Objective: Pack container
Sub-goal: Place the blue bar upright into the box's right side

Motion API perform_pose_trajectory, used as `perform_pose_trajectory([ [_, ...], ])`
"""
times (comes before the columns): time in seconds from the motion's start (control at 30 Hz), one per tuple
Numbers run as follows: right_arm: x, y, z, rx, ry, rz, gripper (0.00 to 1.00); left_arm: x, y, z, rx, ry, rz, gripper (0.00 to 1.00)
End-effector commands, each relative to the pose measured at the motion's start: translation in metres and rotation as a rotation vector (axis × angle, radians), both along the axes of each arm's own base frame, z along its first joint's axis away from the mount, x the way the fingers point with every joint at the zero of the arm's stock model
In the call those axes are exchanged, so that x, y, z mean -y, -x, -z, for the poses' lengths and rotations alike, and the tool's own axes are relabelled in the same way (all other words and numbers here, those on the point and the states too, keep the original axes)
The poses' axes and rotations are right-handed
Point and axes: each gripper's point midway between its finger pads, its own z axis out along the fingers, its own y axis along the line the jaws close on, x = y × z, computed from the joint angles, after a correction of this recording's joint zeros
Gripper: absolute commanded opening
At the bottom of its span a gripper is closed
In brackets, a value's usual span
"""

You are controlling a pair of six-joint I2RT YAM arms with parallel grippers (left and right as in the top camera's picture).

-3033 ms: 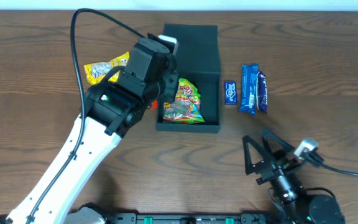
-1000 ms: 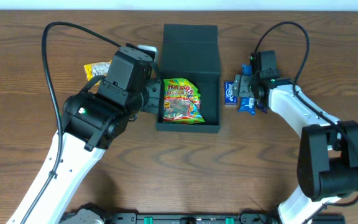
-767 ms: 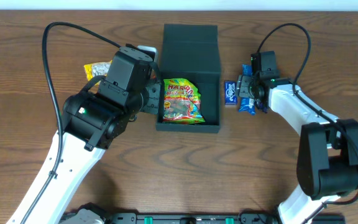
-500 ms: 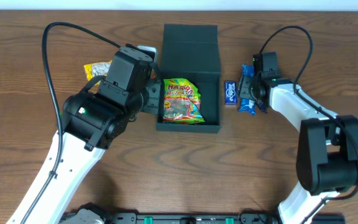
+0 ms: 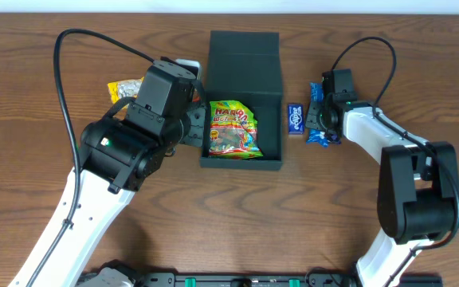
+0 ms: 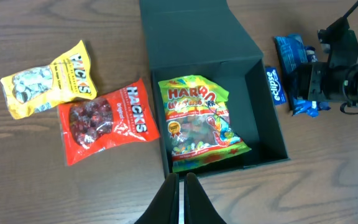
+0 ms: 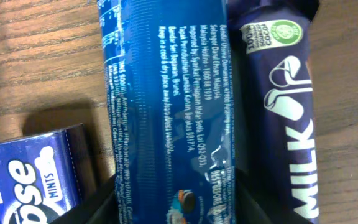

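Container (image 5: 241,163) open mid-table, Haribo bag (image 5: 233,127) inside. Left gripper (image 6: 180,190) fingers pressed together, empty. Right gripper (image 7: 169,208) straddles blue biscuit roll (image 7: 166,93); firm pinch or not, cannot tell. Risk: finger snags milk bar (image 7: 284,112) just beside, drags it; slick wrapper slips

On the table (image 5: 389,64), the container (image 5: 241,164) sits open, its lid (image 5: 245,56) folded back behind it and a Haribo bag (image 5: 233,127) lying inside. To its left lie the near Hacks packet (image 6: 104,119) and, beyond it, the far Hacks packet (image 6: 47,79). To its right, in a row outward, lie an Eclipse mints box (image 5: 295,118), a biscuit roll (image 7: 166,106) and a milk chocolate bar (image 7: 284,124).
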Motion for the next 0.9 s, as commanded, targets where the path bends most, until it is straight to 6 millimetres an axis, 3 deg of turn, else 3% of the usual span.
perform_pose_trajectory([
  [0.0, 0.004, -0.004, 0.002, -0.001, -0.001, 0.013, 0.46, -0.004, -0.001, 0.004, -0.004, -0.016, -0.018, 0.06],
  [0.13, 0.002, -0.007, -0.005, 0.015, -0.016, 0.008, 0.32, -0.005, -0.001, 0.005, -0.007, -0.017, -0.018, 0.06],
  [0.2, -0.002, -0.011, -0.013, 0.034, -0.031, 0.001, 0.3, -0.005, -0.001, 0.005, -0.007, -0.017, -0.018, 0.06],
  [0.4, -0.004, -0.029, -0.063, 0.133, -0.041, -0.005, 0.21, -0.005, -0.001, 0.005, -0.007, -0.018, -0.018, 0.06],
  [0.63, -0.013, -0.034, -0.126, 0.24, -0.056, -0.024, 0.2, -0.005, -0.001, 0.005, -0.006, -0.019, -0.018, 0.06],
  [0.73, -0.028, -0.026, -0.15, 0.279, -0.066, -0.06, 0.2, -0.006, 0.0, 0.002, 0.005, -0.028, -0.005, 0.06],
  [0.87, -0.063, -0.01, -0.169, 0.298, -0.084, -0.141, 0.2, -0.007, 0.003, -0.003, 0.022, -0.023, 0.0, 0.06],
])
